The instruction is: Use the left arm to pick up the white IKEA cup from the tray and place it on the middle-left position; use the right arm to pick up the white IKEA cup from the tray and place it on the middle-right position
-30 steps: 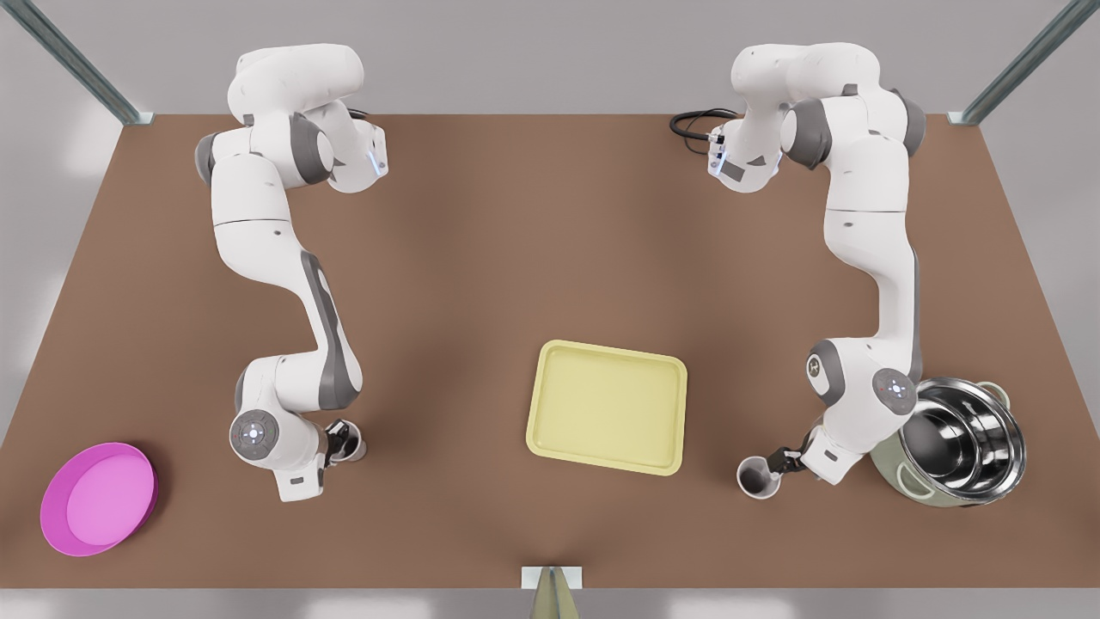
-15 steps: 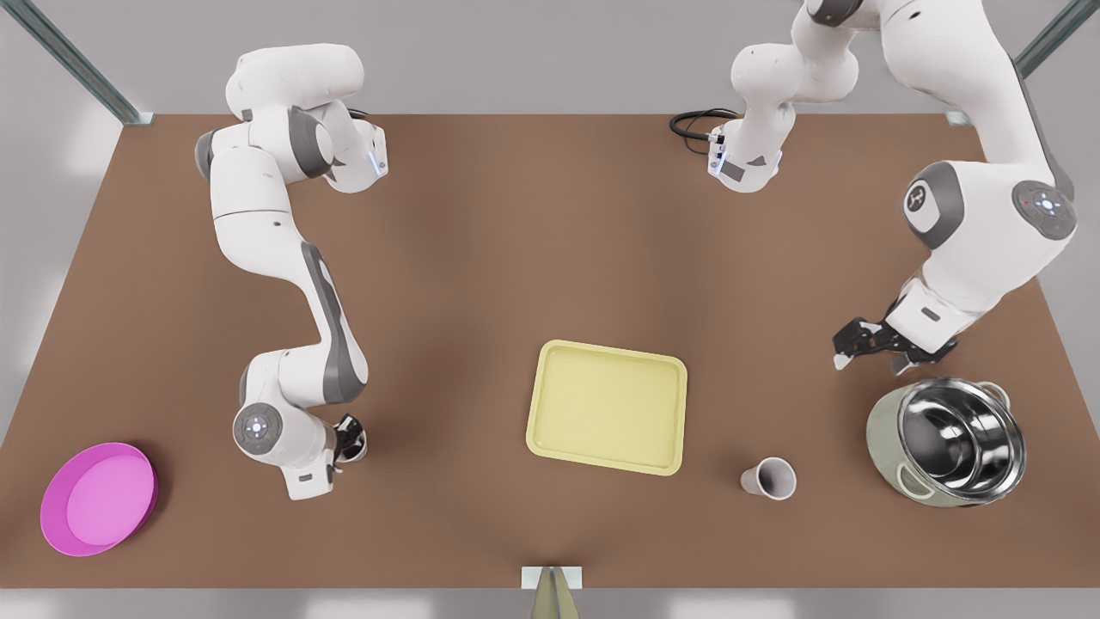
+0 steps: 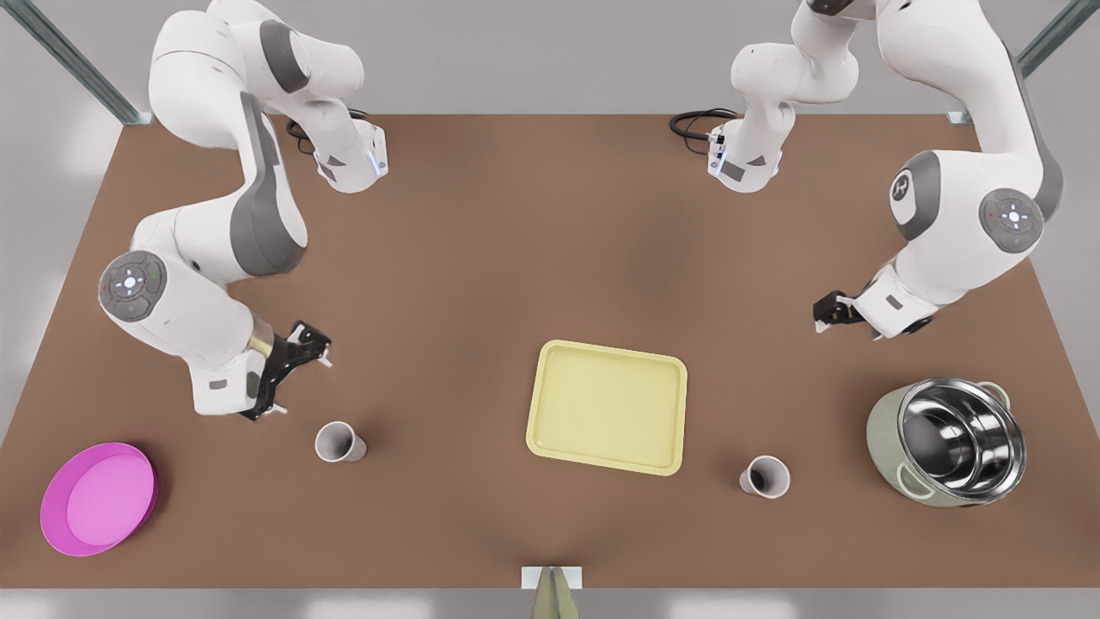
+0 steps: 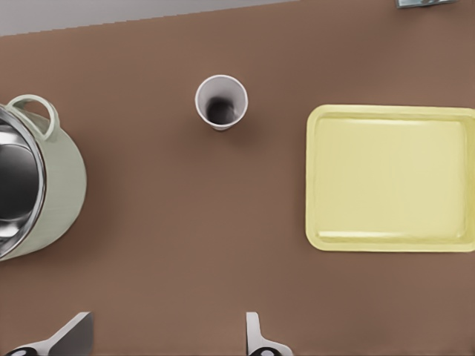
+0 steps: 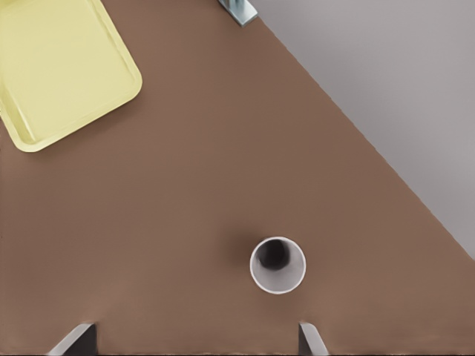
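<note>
Cups, white, upright on tabletop either side of tray [image 3: 606,404] | pot-side cup [image 3: 765,476] – left gripper [image 3: 827,313] spread, empty, well apart | other cup [image 3: 340,442] – right gripper [image 3: 296,384] spread, empty, near | both judged placed, hence released.

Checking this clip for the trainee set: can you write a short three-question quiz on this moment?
1. True or false: a cup stands on the tray.
2. The cup nearest the steel pot stands: A) on the tray, B) on the bare table, C) inside the pot.
3. Fill in: the fingers of the left gripper and the right gripper are both ____.
Key: 1 false; 2 B; 3 open.
</note>
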Robot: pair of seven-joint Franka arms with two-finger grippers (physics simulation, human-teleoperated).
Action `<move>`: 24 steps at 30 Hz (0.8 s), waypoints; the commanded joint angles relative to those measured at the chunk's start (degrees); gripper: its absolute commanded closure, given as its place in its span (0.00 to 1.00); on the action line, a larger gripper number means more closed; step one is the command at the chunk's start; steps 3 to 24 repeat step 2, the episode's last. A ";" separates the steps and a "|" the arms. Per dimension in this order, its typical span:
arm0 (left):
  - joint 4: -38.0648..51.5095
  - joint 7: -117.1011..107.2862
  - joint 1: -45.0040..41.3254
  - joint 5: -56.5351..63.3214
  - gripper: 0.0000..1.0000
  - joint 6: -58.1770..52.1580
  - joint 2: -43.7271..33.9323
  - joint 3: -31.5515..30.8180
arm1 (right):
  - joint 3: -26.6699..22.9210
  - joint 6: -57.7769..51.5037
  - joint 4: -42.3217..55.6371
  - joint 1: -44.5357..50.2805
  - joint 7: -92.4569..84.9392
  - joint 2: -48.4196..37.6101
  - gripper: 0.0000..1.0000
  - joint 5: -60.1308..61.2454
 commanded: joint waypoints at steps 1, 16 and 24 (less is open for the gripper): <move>0.06 0.40 0.21 -0.03 0.00 -0.76 -0.01 0.02 | -0.07 -11.60 0.02 0.02 32.19 -0.64 0.00 -1.83; 0.06 0.31 0.21 -0.03 0.00 -0.76 -0.01 0.02 | -0.33 -11.60 0.02 0.02 32.28 -0.64 0.00 -1.92; 0.06 0.31 0.21 -0.03 0.00 -0.76 -0.01 0.02 | -0.33 -11.60 0.02 0.02 32.28 -0.64 0.00 -1.92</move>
